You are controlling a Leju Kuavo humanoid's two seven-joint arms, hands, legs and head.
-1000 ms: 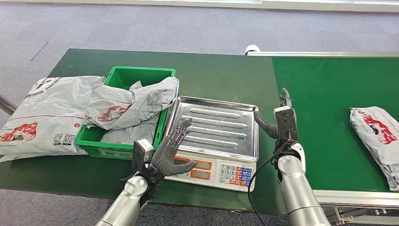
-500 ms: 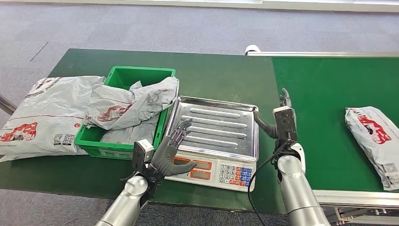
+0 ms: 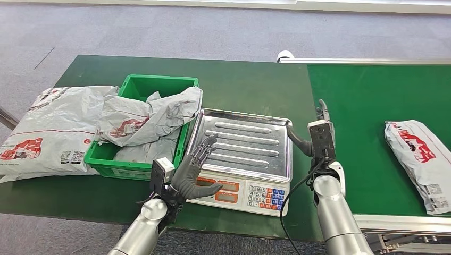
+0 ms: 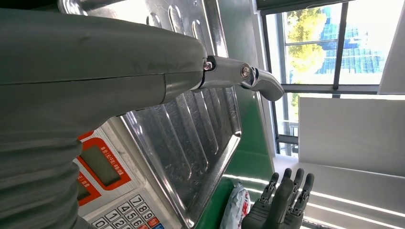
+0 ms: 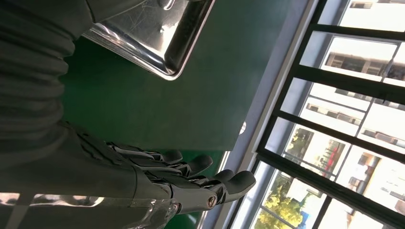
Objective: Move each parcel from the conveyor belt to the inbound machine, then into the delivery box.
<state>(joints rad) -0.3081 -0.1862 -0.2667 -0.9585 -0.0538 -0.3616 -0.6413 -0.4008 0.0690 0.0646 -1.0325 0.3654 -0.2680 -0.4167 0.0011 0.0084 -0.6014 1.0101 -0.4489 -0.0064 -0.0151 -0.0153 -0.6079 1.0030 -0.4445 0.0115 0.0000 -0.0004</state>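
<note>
I see the left robot hand [image 3: 195,169] spread, holding nothing, over the scale [image 3: 240,154]; right robot hand [image 3: 321,139] also released beside it. Parcel [image 3: 417,159] lies on the conveyor belt [image 3: 367,106].

— That scale tray [image 3: 245,143], bare metal? 
— Polished steel, ribbed and shiny, with light glaring off it. The scale's keypad [image 3: 264,195] looks like smooth plastic. 
— And the parcel [image 3: 420,159] on the conveyor belt [image 3: 367,106]? 
— Thin grey plastic film, crinkled, faint sheen. The belt is matt green, like the table [image 3: 244,85]. 
— The bin [image 3: 139,166]? 
— Glossy green moulded plastic. The floor [image 3: 159,32] is rough grey carpet.
</note>
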